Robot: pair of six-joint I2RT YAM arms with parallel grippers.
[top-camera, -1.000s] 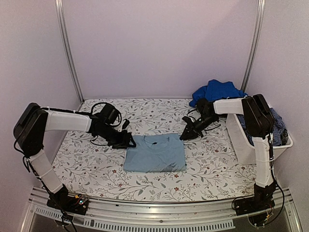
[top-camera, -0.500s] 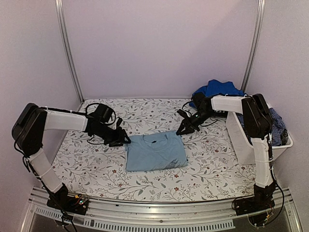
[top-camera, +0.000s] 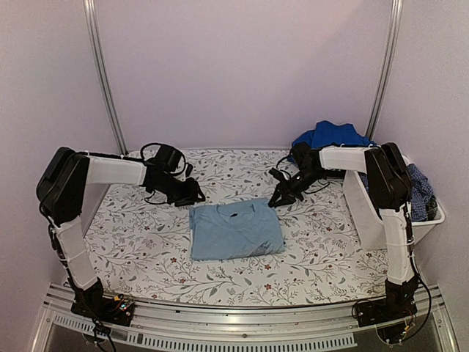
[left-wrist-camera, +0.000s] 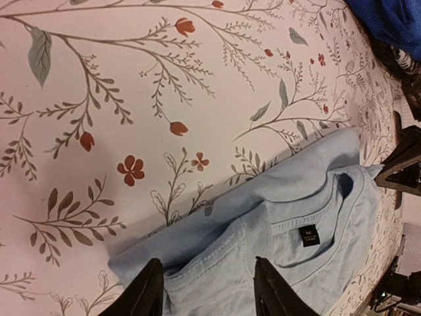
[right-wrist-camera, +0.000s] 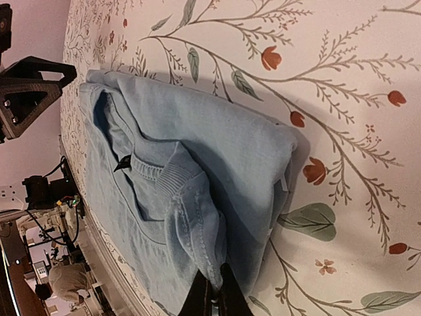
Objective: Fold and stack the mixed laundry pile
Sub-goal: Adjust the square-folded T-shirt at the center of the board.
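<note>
At the far right corner of the folded pale blue shirt (top-camera: 236,229), the right claw (right-wrist-camera: 212,289) is closed, its tips pinching a raised ridge of the shirt's cloth near the collar side. Opposite it, at the shirt's far left corner, the left claw (left-wrist-camera: 207,263) hangs with its two fingers (left-wrist-camera: 150,289) apart. The folded edge of the shirt shows in the gap between them, and nothing is gripped there.

The shirt itself lies flat as a neat rectangle on the leaf-and-flower table cover (top-camera: 146,249). Its collar is turned to the far side and a small black label (left-wrist-camera: 309,236) shows inside the neck.

To the right of the shirt stands a white tub (top-camera: 370,220) holding a dark checked garment (top-camera: 421,191). Beyond the shirt's far right corner, a royal blue garment (top-camera: 330,136) is bunched up against the tub's far end.
</note>
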